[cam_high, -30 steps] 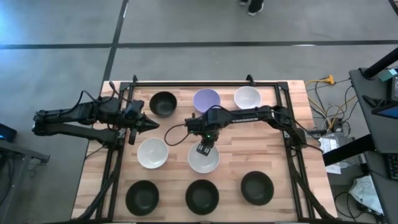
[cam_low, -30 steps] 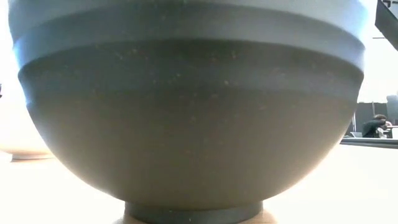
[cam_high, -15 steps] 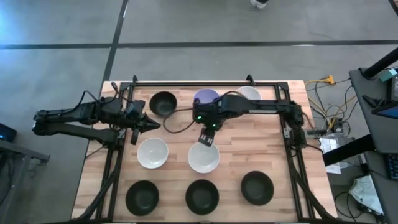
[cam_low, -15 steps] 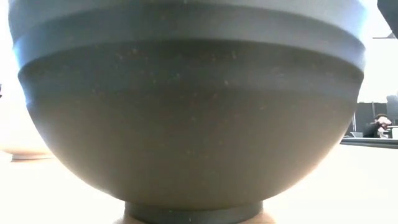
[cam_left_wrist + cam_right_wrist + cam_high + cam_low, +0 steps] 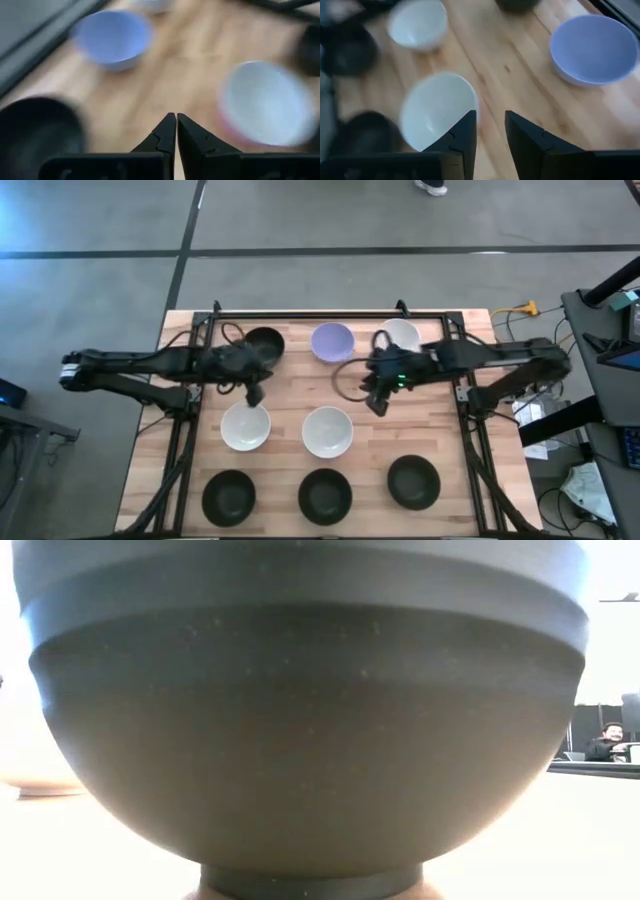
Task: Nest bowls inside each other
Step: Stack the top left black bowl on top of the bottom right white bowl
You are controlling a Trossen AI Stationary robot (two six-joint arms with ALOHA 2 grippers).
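Eight bowls are seen spread across the wooden table [image 5: 190, 470] from above: a black bowl [image 5: 262, 346], the lavender bowl [image 5: 332, 341] and a white bowl [image 5: 400, 335] along the far edge, two white bowls [image 5: 245, 426] [image 5: 327, 431] in the middle row, and three black bowls [image 5: 229, 496] [image 5: 325, 496] [image 5: 413, 481] by the near edge. The left gripper [image 5: 254, 394] is held with fingers pressed together, empty, just beyond the far rim of the middle-left white bowl. The right gripper [image 5: 377, 404] is held partly parted, empty, over bare wood between the middle-right white bowl and the far white bowl. Open planks are left between the rows.
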